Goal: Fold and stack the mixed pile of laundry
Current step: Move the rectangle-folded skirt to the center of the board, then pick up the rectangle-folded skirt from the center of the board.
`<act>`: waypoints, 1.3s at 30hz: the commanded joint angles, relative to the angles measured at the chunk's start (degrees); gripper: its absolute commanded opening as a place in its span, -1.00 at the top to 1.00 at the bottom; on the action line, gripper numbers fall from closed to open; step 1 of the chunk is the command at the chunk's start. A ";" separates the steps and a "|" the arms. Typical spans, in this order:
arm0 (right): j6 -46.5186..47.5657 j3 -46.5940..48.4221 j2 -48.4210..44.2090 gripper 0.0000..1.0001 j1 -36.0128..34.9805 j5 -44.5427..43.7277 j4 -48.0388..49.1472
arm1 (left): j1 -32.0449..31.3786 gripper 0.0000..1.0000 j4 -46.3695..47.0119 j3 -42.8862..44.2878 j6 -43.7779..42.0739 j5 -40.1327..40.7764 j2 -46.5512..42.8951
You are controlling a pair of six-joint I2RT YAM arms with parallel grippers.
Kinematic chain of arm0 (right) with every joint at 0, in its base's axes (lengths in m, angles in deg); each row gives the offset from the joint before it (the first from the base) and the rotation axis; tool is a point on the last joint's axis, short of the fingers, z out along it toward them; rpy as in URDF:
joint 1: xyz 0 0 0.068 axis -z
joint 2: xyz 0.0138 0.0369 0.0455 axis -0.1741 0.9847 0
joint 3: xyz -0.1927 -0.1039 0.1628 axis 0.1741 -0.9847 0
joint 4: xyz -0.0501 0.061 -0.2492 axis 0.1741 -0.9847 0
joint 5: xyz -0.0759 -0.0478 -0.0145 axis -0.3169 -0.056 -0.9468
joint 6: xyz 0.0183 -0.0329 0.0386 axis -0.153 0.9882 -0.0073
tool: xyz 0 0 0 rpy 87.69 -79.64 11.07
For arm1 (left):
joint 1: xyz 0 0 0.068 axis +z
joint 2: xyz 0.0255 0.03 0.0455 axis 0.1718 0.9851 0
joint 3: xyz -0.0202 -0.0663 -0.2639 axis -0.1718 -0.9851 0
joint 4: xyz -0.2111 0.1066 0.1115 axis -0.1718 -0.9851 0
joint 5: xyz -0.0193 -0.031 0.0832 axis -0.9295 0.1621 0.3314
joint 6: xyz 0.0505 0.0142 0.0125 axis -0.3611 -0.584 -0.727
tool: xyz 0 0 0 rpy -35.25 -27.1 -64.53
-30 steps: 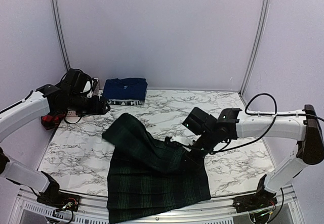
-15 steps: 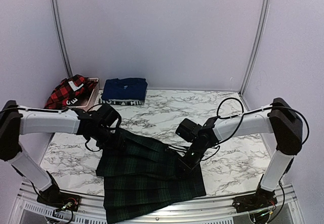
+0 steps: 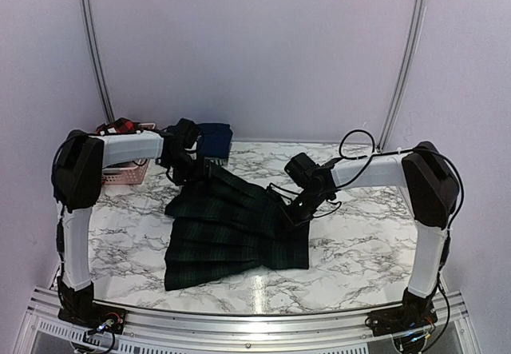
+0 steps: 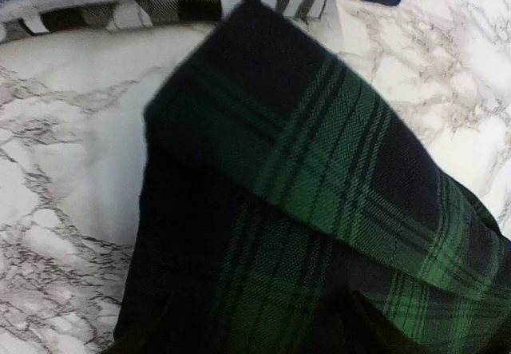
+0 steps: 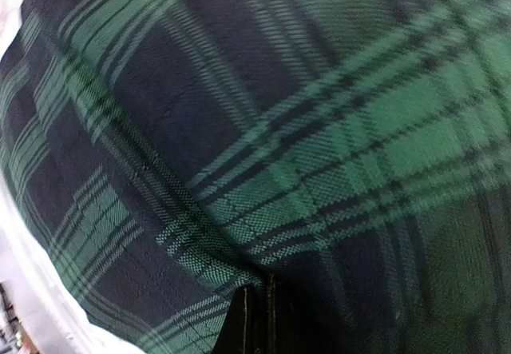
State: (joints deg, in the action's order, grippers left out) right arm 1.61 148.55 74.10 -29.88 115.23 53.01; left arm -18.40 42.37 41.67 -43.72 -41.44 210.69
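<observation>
The dark green plaid piece (image 3: 231, 230) lies folded in the middle of the marble table (image 3: 375, 234). My left gripper (image 3: 194, 177) is at its far left corner, and its jaws are open, so it is not held there. My right gripper (image 3: 289, 214) is at the far right edge, its fingers (image 5: 247, 318) pinched shut on the plaid (image 5: 279, 130). The navy piece (image 3: 217, 137) with its white lettered band (image 4: 160, 2) lies folded just behind the left gripper. The red-and-black checked shirt (image 3: 120, 124) sits in the basket.
The pink perforated basket (image 3: 124, 176) stands at the back left, partly behind my left arm. Purple walls close the back and sides. Bare marble shows on both sides of the plaid and in front of it.
Both arms have swung toward the back, the right one dragging the plaid piece away from the near edge, which it overhung before. The left arm now hides part of the basket and the navy piece.
</observation>
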 commanded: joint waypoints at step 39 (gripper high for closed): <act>6.64 7.15 -0.54 1.00 2.42 -5.49 -5.64 | 5.78 0.37 36.59 -47.55 39.77 -4.57 -31.74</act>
State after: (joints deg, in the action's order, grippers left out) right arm 8.03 152.77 73.75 -27.91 111.54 48.25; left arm -12.61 79.57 -7.60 -3.33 -49.29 183.24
